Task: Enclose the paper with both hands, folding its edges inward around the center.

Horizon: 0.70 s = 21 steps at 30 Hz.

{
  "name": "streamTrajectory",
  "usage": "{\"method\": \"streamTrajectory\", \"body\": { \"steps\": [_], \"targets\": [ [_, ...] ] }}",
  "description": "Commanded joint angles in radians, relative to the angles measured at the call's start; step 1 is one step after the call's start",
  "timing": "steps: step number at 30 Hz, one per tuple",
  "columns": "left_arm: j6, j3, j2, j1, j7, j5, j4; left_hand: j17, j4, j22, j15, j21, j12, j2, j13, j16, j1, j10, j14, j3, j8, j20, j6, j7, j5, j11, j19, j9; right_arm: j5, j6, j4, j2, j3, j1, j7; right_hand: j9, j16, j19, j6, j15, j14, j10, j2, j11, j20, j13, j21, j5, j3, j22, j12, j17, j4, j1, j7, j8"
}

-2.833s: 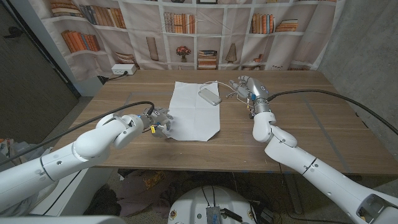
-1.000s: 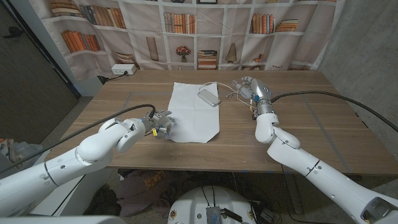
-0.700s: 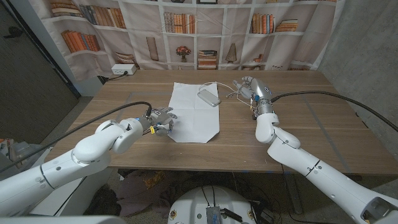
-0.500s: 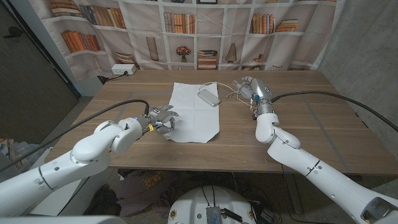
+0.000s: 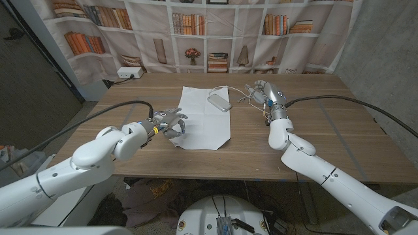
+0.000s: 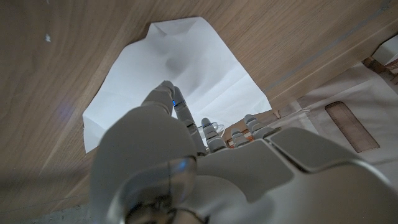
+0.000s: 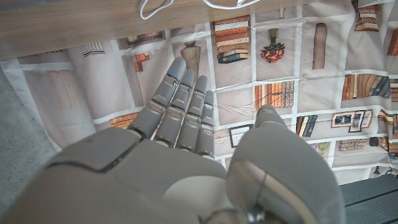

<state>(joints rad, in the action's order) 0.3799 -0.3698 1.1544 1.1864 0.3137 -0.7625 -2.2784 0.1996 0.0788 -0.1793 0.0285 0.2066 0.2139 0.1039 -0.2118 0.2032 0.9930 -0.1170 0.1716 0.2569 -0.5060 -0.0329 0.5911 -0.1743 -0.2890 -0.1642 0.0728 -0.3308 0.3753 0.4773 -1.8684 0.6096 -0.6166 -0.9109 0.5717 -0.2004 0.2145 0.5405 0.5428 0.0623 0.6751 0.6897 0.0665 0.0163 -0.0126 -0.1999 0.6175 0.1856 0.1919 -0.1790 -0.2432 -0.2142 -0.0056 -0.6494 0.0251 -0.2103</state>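
Note:
A white creased sheet of paper (image 5: 206,119) lies in the middle of the wooden table (image 5: 313,130). My left hand (image 5: 168,123) is at the sheet's left edge with its fingers spread over the paper, holding nothing. In the left wrist view the fingertips (image 6: 166,93) reach over the paper (image 6: 186,62). My right hand (image 5: 262,93) is to the right of the sheet's far corner, apart from the paper, its fingers straight and holding nothing. The right wrist view shows that hand (image 7: 180,149) with fingers (image 7: 183,102) extended toward the bookshelf backdrop.
A grey flat device (image 5: 220,101) lies on the paper's far right corner, with a white cable (image 5: 239,98) running from it toward my right hand. A white power strip (image 5: 125,74) sits at the table's far left. A printed bookshelf curtain hangs behind.
My left hand has moved away from the table's near edge and further along the paper's left side, its fingers closing slightly. The right hand has barely moved.

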Motion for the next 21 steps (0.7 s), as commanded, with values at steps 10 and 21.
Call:
{"method": "streamTrajectory", "body": {
  "steps": [10,21],
  "targets": [
    [-0.023,-0.087,0.083,-0.086,0.181,-0.108,-0.014,0.002,-0.003,-0.003,0.008,-0.009,-0.009,-0.014,-0.004,-0.005,-0.017,0.028,0.063,-0.018,0.042,-0.007,-0.087,-0.022,0.026,0.011,0.031,0.017,-0.017,0.0,0.015,-0.001,0.009,0.002,0.004,-0.002,0.0,0.006,0.007,0.028,-0.003,0.001,-0.001,-0.002,-0.002,-0.001,-0.004,0.001,0.002,-0.003,0.001,0.002,-0.009,0.004,-0.001,0.007],
    [-0.045,-0.096,0.078,-0.109,0.247,-0.138,-0.01,0.003,-0.003,-0.003,-0.001,-0.01,-0.012,-0.013,-0.004,-0.008,-0.021,0.047,0.077,-0.022,0.072,-0.01,-0.139,-0.031,0.038,0.018,0.043,0.031,-0.024,-0.002,0.024,0.001,0.009,0.004,0.006,-0.002,0.0,0.006,0.009,0.028,-0.004,0.001,-0.001,-0.002,-0.001,-0.001,-0.007,0.001,0.002,-0.003,0.001,0.002,-0.011,0.004,0.0,0.006]
  ]
}}
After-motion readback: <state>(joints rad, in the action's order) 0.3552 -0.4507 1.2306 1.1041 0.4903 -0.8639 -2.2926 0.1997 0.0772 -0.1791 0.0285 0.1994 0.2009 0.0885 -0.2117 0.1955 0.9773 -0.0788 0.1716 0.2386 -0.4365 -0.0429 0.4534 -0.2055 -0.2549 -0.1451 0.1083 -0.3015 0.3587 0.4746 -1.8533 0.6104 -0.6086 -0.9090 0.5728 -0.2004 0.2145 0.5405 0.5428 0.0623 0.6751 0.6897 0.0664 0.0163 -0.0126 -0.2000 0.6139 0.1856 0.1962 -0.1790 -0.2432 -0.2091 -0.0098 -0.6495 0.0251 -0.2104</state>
